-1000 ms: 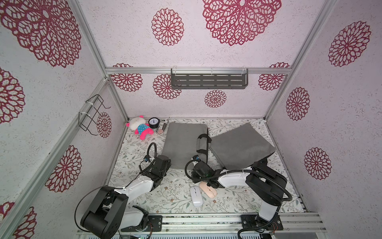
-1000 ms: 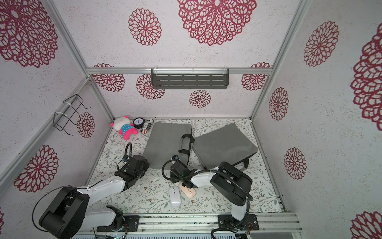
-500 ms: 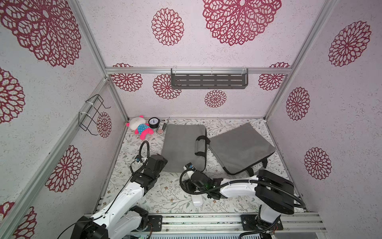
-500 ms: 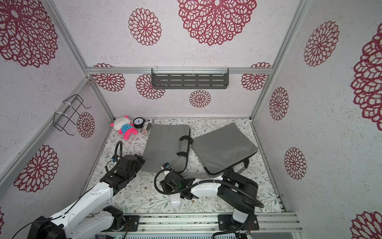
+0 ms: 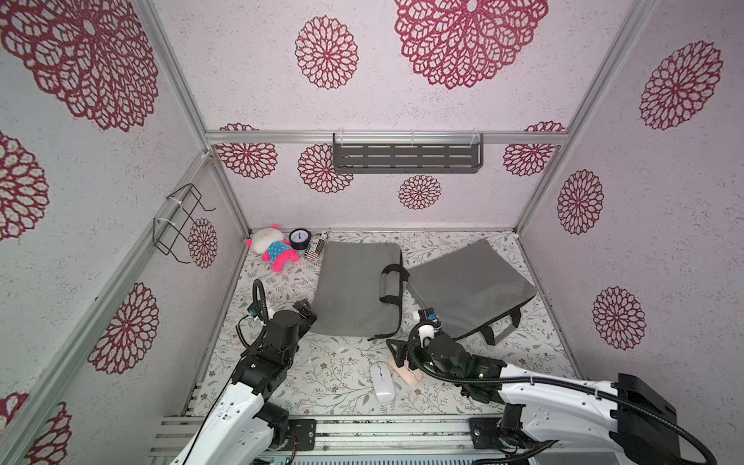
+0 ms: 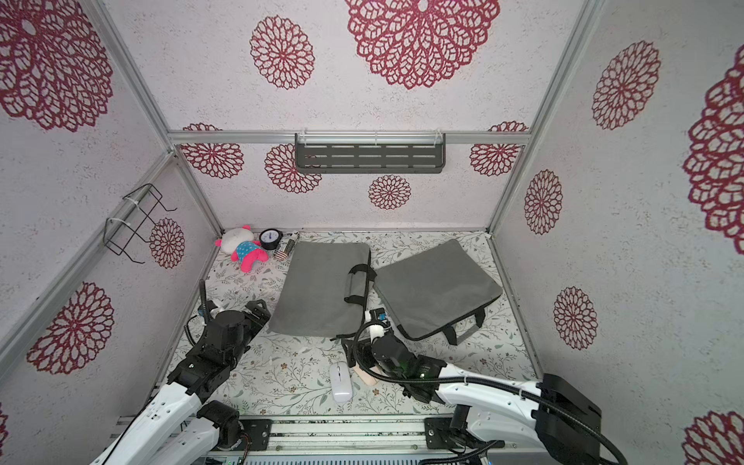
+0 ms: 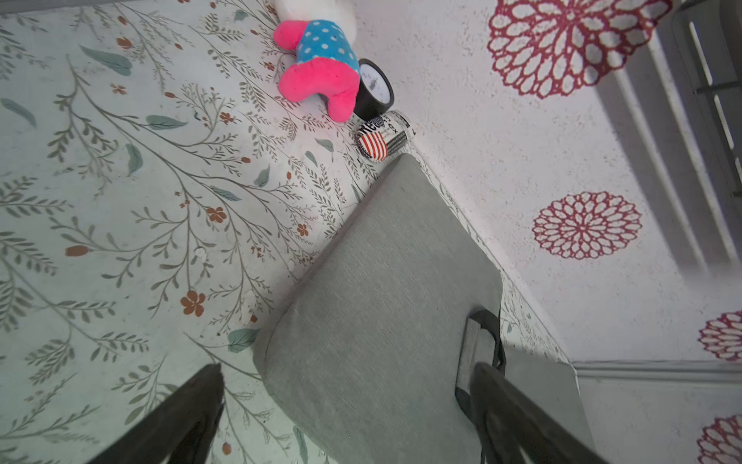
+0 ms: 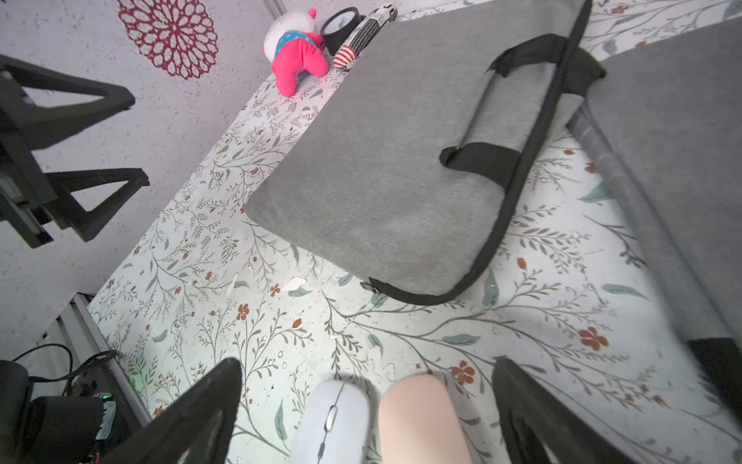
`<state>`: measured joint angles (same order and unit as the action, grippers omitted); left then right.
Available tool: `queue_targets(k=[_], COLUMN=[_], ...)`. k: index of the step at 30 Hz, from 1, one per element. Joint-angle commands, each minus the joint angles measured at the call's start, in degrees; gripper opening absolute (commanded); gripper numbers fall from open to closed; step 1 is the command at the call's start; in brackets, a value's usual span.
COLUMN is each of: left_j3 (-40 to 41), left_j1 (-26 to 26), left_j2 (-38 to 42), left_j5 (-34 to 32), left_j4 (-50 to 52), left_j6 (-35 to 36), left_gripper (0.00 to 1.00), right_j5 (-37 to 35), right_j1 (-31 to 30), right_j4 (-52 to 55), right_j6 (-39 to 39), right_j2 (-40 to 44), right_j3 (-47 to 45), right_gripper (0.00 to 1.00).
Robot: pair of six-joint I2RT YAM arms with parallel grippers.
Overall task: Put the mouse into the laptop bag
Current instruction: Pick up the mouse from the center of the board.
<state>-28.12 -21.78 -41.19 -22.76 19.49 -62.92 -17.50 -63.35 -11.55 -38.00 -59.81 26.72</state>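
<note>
The white mouse (image 5: 381, 376) (image 6: 340, 381) lies on the floral table near the front edge, beside a peach mouse (image 5: 407, 372). Two grey laptop bags lie flat behind it, one at centre (image 5: 354, 290) and one to the right (image 5: 471, 288). My right gripper (image 5: 397, 351) stands open just behind the mice; in the right wrist view both mice sit between its spread fingers (image 8: 367, 371). My left gripper (image 5: 306, 312) is open at the centre bag's near left corner (image 7: 381, 301), its fingers either side of that corner (image 7: 347, 369).
A pink and blue plush toy (image 5: 271, 247), a small black clock (image 5: 300, 238) and a striped can (image 5: 316, 249) sit in the back left corner. A wire rack (image 5: 177, 225) hangs on the left wall and a grey shelf (image 5: 406, 157) on the back wall.
Both grippers have gone from shut to open. The left arm has risen and moved a little to the left, and the right arm has risen and swung so its gripper sits behind the mice.
</note>
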Motion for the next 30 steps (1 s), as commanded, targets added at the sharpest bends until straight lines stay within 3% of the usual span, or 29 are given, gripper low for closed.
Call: queue_targets(k=[1,6,15,24,30], left_j3=[-1.7,-4.5,-5.7,-7.0,-8.1], left_j1=[0.4,0.4,0.4,0.4,0.3], left_j2=[-2.5,-9.7,-17.2,-19.5,-20.2], left_j5=[2.8,6.3,10.0,12.3,13.4], left_j4=[-1.9,-1.8,-6.2,-6.9,-6.7], left_j6=[5.0,7.8,7.9,8.9,9.2], left_gripper=[0.98,0.98,0.98,0.98,0.98], right_j5=[3.0,2.2,-4.5,-6.5,-6.8], right_j1=[0.2,-1.4,-11.0,-11.3,-11.0], right_j4=[6.3,12.8,19.4,20.3,20.8], right_j6=[-1.1,-1.6,-2.1,-3.5,-4.4], right_j2=[1.9,-3.1,-17.0,-24.8,-24.2], right_j3=[-0.3,0.6,6.4,9.4,8.5], right_gripper=[0.99,0.96,0.92,0.84,0.77])
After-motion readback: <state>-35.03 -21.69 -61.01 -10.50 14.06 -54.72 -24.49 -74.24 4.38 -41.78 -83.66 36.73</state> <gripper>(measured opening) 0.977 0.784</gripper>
